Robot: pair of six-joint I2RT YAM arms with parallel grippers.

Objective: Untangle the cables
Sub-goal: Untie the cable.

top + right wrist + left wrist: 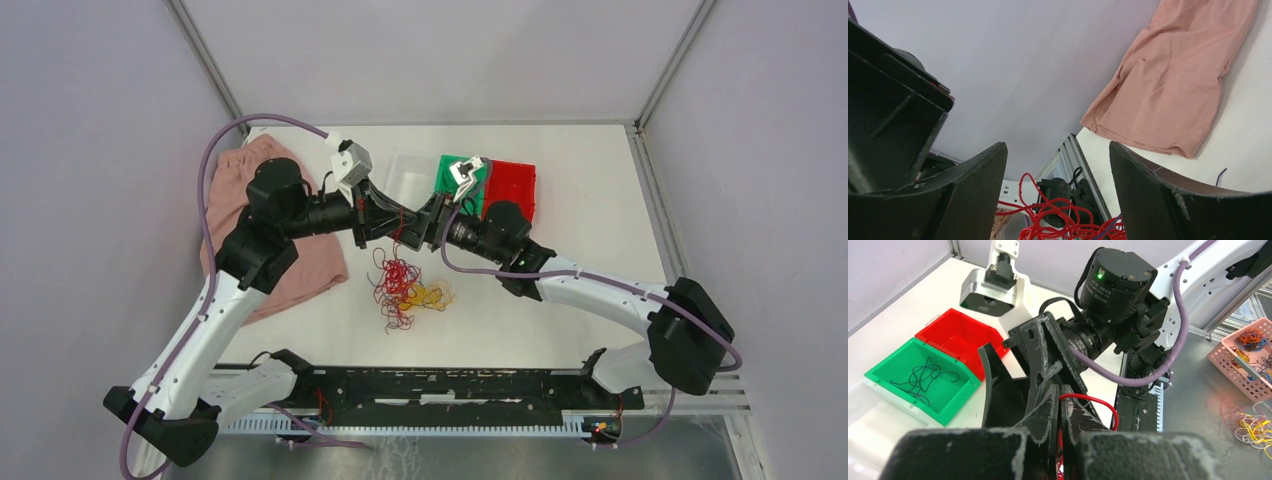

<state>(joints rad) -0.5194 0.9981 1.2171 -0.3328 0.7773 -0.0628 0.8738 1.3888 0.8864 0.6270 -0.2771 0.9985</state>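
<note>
Pinching a red strand of the cables point(402, 292), the left gripper point(1061, 396) has its two fingers pressed almost together, and the wire loops out to one side of them. In the overhead view the red bulk of the tangle hangs in the air above the white table point(585, 235), just on the near side of the two grippers, with a few red strands rising up to them. The right gripper point(1058, 167) faces the left one at close range, its fingers spread wide and gripping nothing; red loops show low in the gap, beyond the fingers. A pink cloth point(265, 235) lies under the left arm. Behind the grippers sit a green bin point(904, 353), holding a dark wire point(923, 377), and a red bin point(955, 332) touching it.
</note>
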